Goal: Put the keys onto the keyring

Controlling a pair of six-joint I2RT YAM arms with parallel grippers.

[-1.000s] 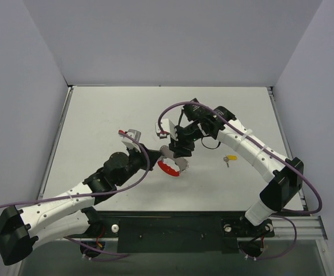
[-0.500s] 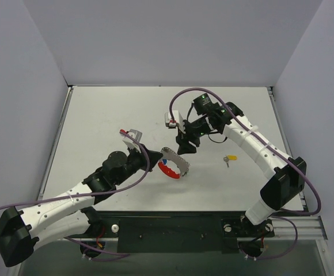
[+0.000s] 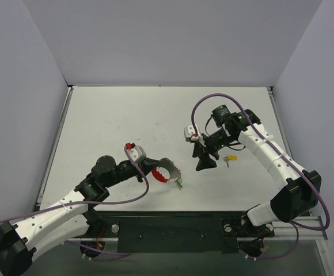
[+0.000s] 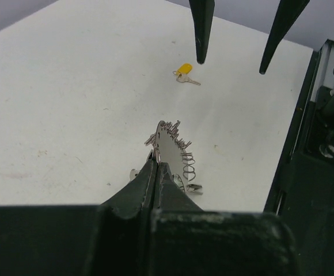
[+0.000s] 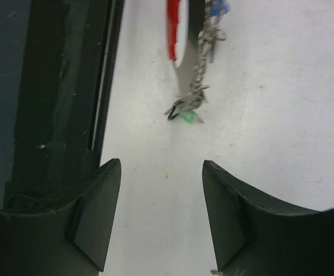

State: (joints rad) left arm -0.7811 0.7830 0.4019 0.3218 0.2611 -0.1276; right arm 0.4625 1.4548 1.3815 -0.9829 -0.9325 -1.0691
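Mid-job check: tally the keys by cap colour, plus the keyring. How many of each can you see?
Keyring: 1
Yellow-capped key: 1, loose on the table
Green-capped key: 1, at the keyring
Blue-capped key: 1, at the keyring
Total: 4; further keys cannot be told.

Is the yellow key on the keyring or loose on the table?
Loose. The yellow key lies flat on the table, apart from the keyring pinched in the left gripper; the open right gripper holds nothing.

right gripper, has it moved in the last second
Yes. In the top view the right gripper has shifted right, away from the keyring and toward the yellow key, which stayed put.
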